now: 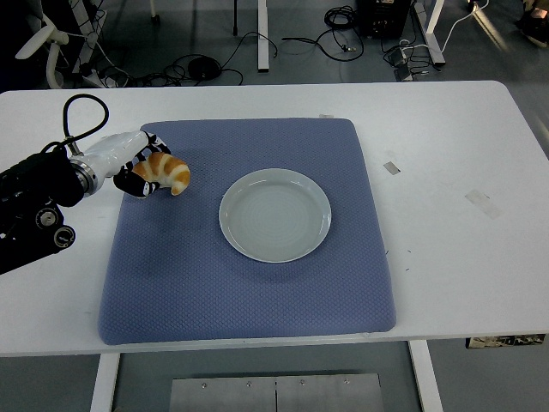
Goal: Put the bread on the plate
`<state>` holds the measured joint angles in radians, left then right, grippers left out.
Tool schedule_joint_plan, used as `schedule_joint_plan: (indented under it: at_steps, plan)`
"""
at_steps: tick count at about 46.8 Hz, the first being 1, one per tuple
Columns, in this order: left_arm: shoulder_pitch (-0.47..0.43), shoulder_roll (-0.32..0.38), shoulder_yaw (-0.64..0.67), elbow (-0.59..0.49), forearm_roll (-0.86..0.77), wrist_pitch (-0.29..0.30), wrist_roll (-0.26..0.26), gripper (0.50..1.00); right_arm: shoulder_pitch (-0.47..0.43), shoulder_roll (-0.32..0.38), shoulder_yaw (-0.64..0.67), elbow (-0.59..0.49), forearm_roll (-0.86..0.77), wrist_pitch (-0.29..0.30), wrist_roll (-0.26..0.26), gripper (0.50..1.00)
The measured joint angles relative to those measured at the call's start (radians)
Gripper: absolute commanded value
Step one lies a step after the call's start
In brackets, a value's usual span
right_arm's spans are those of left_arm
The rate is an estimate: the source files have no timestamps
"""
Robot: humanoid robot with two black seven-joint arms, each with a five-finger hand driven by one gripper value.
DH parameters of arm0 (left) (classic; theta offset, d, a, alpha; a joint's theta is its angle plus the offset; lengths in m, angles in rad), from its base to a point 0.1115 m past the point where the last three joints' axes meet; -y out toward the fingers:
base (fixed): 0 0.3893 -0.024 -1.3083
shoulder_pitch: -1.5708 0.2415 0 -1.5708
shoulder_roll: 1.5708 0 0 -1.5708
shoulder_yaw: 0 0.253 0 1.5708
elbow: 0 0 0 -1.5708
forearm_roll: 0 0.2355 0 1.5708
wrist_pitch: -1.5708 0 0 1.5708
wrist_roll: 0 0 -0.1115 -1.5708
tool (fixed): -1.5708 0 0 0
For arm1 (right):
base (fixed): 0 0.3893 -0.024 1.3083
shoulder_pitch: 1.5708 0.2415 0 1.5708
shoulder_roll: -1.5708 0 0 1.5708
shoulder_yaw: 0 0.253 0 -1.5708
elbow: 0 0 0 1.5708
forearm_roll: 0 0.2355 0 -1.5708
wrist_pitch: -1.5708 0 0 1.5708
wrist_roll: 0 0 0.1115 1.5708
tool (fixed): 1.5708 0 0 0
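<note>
A golden croissant-shaped bread [165, 172] is held at the left part of the blue mat [249, 283]. My left hand [141, 172] has its white-and-black fingers curled around the bread's left end. It looks raised slightly off the mat. The empty white plate [274, 215] lies in the mat's middle, to the right of the bread and apart from it. My right arm is out of view.
The mat lies on a white table [446, 172]. Small tape marks [391, 167] sit on the table right of the mat. My left arm's black forearm [34, 215] with a looped cable [73, 116] occupies the table's left edge.
</note>
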<state>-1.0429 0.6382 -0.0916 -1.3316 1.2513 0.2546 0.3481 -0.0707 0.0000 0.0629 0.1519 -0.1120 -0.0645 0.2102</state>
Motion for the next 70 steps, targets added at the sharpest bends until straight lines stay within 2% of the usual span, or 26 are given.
schedule_joint_plan:
  at_steps: [2, 14, 17, 28, 45, 53, 70]
  plan:
    - [-0.005, 0.002, -0.001, -0.001, -0.003, -0.005, 0.000, 0.502, 0.000, 0.000, 0.000, 0.000, 0.000, 0.000, 0.000, 1.000]
    - [-0.066, 0.005, 0.008, -0.015, -0.002, -0.010, 0.001, 0.611, 0.000, 0.000, 0.000, 0.000, 0.000, 0.000, 0.000, 1.000]
    - [-0.077, 0.001, 0.010, -0.028, 0.008, -0.019, 0.002, 0.624, 0.000, 0.000, 0.000, 0.000, 0.000, 0.000, 0.000, 1.000]
    - [-0.123, -0.037, 0.019, -0.108, 0.096, -0.048, 0.006, 0.622, 0.000, 0.000, 0.000, 0.000, 0.000, 0.000, 0.000, 1.000]
    - [-0.150, -0.145, 0.065, -0.120, 0.226, -0.071, 0.006, 0.590, 0.000, 0.000, 0.000, 0.000, 0.000, 0.000, 0.000, 1.000]
    - [-0.170, -0.199, 0.089, -0.118, 0.235, -0.072, 0.003, 0.584, 0.000, 0.000, 0.000, 0.000, 0.000, 0.000, 0.000, 1.000]
    - [-0.160, -0.242, 0.125, -0.112, 0.247, -0.070, 0.001, 0.577, 0.000, 0.000, 0.000, 0.000, 0.000, 0.000, 0.000, 1.000]
